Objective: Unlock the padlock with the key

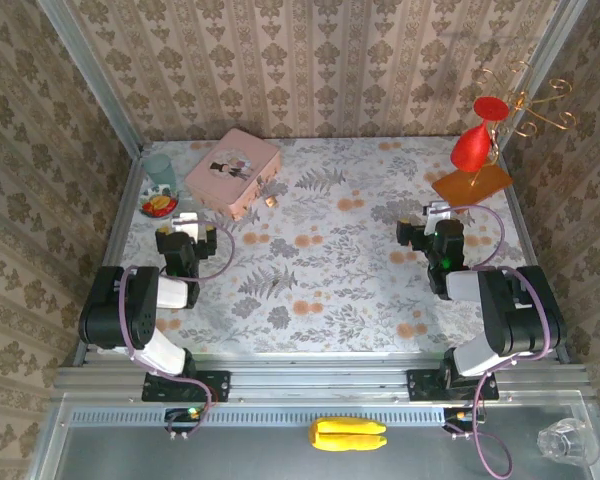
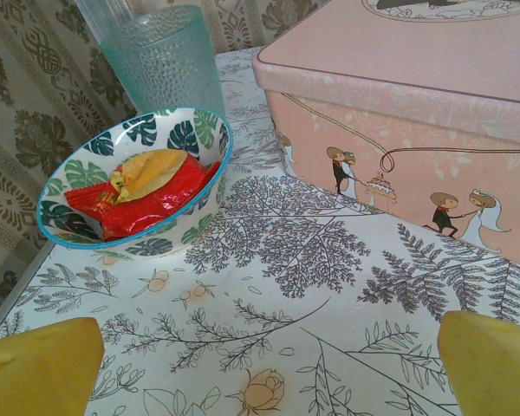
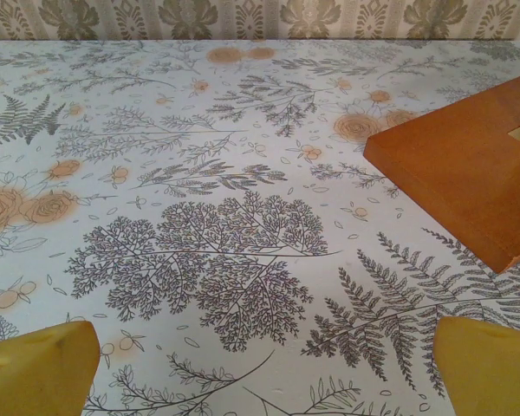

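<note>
The padlock [image 1: 271, 200] lay on the counter [image 1: 320, 285] as a small brass speck just beside the near right corner of the pink tin [image 1: 233, 172]. It was too small in the overhead view to tell which way its long axis ran, or whether a key sat with it.

From the left end effector [image 1: 187, 226] the padlock lay ahead and to the right, near. From the right end effector [image 1: 426, 222] it lay far off to the left, well apart. The left arm was judged the nearer one for a first reach.

Both end effectors were released and held nothing. On the left wrist camera the yellow fingertips [image 2: 39, 368] stood wide, low over the counter, facing the tin's side wall [image 2: 399, 165]. The right end effector [image 3: 264, 373] was spread the same way, with a wooden board [image 3: 468, 165] ahead to its right.

As for containers, the tin was closed, so its contents were hidden. A leaf-patterned bowl [image 2: 169, 244] to the left of the tin held a red and yellow wrapped snack [image 2: 143, 191]. Behind the bowl stood a teal cup [image 2: 169, 61]; whether it held anything could not be told.
</note>
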